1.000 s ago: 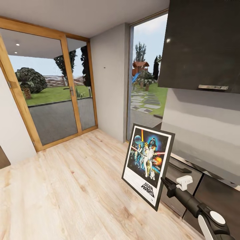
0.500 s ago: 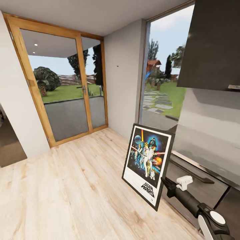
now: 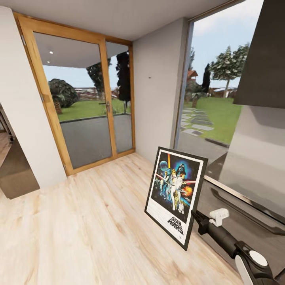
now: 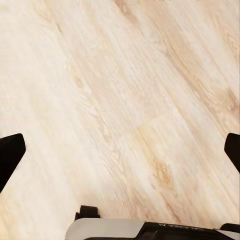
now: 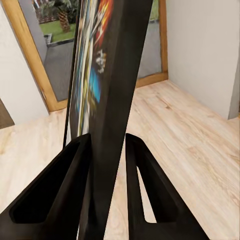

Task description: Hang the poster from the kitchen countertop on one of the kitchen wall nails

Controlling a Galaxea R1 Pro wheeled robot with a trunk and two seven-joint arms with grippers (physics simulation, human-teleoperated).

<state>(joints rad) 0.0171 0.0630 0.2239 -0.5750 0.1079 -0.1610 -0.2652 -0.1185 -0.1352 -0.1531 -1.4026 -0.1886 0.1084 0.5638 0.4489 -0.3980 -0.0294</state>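
The poster [image 3: 175, 197], black-framed with a white border and "STAR WARS" lettering, is held upright above the wooden floor. My right gripper [image 3: 195, 217] is shut on its lower right edge. In the right wrist view the two black fingers [image 5: 55, 195] clamp the frame edge of the poster [image 5: 117, 90]. A wall nail [image 3: 149, 77] shows as a tiny dark speck on the light grey wall beyond the poster. The countertop [image 3: 220, 168] runs along the right, above dark cabinet fronts. My left gripper [image 4: 120, 152] is open over bare floorboards, nothing between its fingertips [image 4: 10, 155].
A wood-framed glass double door [image 3: 85, 107] stands ahead on the left, and a tall window [image 3: 206, 103] sits right of the nail wall. A dark upper cabinet [image 3: 265, 59] hangs at the right. A dark unit [image 3: 16, 170] juts in at the left edge.
The whole picture has slid rightward, so the camera has turned left. The poster and my right arm keep the same place in the view, still gripped.
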